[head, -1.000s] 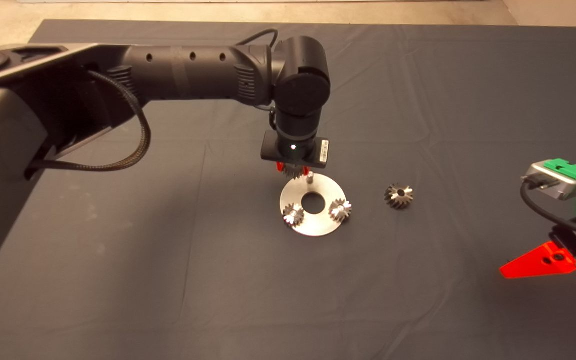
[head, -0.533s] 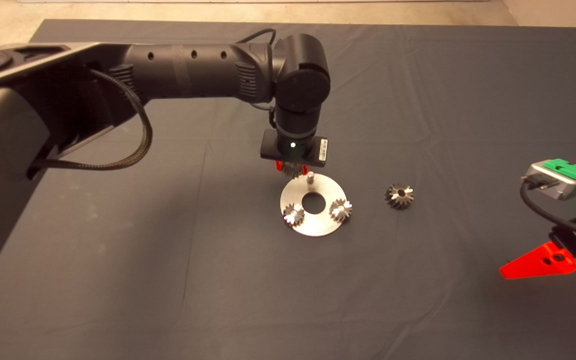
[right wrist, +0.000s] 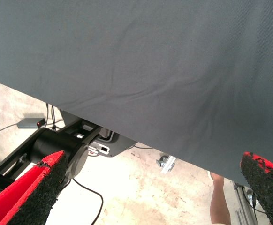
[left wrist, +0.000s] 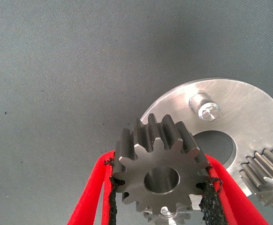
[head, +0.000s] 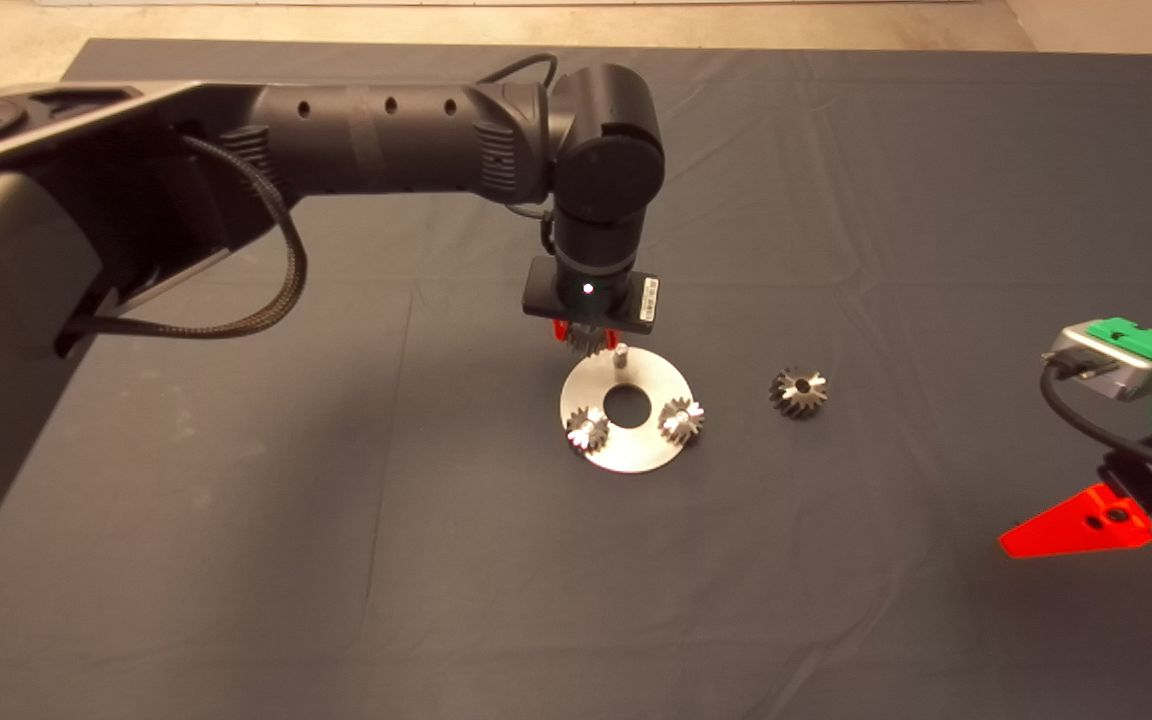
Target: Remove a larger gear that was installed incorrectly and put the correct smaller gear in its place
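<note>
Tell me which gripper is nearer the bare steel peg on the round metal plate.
Left. The left gripper hovers beside the peg; the right gripper waits at the mat's edge.

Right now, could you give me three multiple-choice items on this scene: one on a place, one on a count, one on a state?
1. Where is the dark bulky gear that no claw holds?
A. In the plate's centre hole
B. On the dark mat, apart from the plate
C. In the right claw

2. How many small bright silver gears sit on the round silver metal plate?
A. One
B. Two
C. Four

3. What is the left claw doing?
A. Open above the mat
B. Pressing on the plate
C. Shut on a grey steel gear

Answers:
1 B: the dark bulky gear lies on the dark mat, clear of the round silver metal plate.
2 B: one small bright silver gear and another sit on it, while the pin is bare.
3 C: the left claw pinches the grey steel gear between its pads.
</note>
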Action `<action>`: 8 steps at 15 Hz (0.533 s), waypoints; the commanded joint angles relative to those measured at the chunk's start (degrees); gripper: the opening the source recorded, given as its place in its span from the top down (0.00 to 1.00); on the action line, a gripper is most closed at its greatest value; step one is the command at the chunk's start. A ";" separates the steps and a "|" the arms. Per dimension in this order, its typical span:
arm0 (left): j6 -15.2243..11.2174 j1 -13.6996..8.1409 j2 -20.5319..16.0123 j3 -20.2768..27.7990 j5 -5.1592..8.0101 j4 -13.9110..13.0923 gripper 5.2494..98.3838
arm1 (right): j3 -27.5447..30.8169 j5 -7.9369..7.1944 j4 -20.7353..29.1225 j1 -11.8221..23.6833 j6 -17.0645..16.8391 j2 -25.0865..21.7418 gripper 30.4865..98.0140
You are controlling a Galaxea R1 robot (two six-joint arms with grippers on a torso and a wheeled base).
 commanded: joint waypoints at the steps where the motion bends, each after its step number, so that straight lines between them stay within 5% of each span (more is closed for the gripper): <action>1: 0.55 -1.31 0.33 -0.81 -2.91 -0.89 0.69 | 0.34 0.20 2.15 1.24 0.38 -0.18 0.00; 5: 0.99 -1.22 0.33 -0.37 -3.52 0.23 0.69 | 0.34 0.20 2.16 1.24 0.38 -0.26 0.00; 8: 1.87 -1.22 0.41 2.18 -3.52 5.87 0.69 | 0.34 0.11 2.15 1.24 0.38 -0.26 0.00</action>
